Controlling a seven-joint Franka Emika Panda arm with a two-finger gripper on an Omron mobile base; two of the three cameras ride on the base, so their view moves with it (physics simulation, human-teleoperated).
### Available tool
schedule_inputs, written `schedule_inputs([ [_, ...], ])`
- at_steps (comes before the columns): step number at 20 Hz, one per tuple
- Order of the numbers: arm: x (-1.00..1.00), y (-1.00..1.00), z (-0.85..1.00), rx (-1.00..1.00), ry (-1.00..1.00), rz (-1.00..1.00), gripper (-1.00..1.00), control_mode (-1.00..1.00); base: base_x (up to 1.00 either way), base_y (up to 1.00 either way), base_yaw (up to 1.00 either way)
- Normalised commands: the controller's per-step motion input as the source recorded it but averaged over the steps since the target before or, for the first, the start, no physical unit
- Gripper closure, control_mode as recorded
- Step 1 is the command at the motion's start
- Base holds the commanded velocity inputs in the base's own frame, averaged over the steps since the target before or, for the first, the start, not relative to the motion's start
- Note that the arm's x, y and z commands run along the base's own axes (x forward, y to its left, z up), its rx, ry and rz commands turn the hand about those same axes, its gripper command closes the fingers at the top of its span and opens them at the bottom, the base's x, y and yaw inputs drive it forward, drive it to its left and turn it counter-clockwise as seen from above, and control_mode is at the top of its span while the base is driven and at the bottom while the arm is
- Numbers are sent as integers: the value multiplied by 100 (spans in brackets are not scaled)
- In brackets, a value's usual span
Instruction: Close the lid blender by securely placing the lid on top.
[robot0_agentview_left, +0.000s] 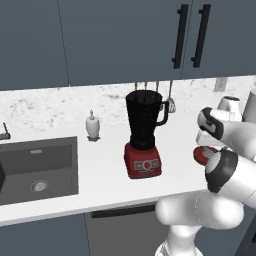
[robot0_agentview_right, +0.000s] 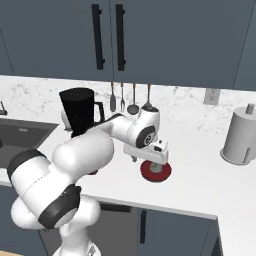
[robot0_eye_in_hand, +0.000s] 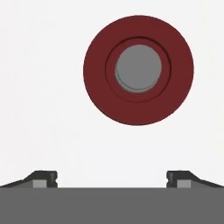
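The red lid (robot0_eye_in_hand: 138, 70) with its grey knob (robot0_eye_in_hand: 138, 68) lies flat on the white counter, right of the blender (robot0_agentview_left: 145, 135). The blender's dark jar (robot0_agentview_left: 145, 116) stands upright on its red base (robot0_agentview_left: 143, 161), its top uncovered. My gripper (robot0_eye_in_hand: 111, 179) hangs just above the lid, pointing straight down, open, with nothing between the fingertips (robot0_eye_in_hand: 43, 178). In the hand view the lid sits above the gap between the fingers, off to the right. In the right base view the hand (robot0_agentview_right: 152, 161) hovers over the lid (robot0_agentview_right: 156, 172), and my arm hides part of the jar (robot0_agentview_right: 79, 116).
A sink (robot0_agentview_left: 40, 170) is set into the counter at the left. A small white bottle (robot0_agentview_left: 92, 125) stands beside the blender. A grey cylinder (robot0_agentview_right: 241, 135) stands at the far right. Utensils (robot0_agentview_right: 132, 100) hang on the back wall under dark cabinets.
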Motion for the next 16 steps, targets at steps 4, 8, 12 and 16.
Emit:
schedule_inputs([
  [4, 38, -26, -33, 0, 13, 0, -100, -100, 0, 0, 0],
  [8, 27, -9, -47, 0, 0, 0, -100, -100, 0, 0, 0],
  [12, 16, -3, -36, 0, 0, 0, -100, -100, 0, 0, 0],
  [16, 11, 0, -34, 0, 0, 0, -100, -100, 0, 0, 0],
])
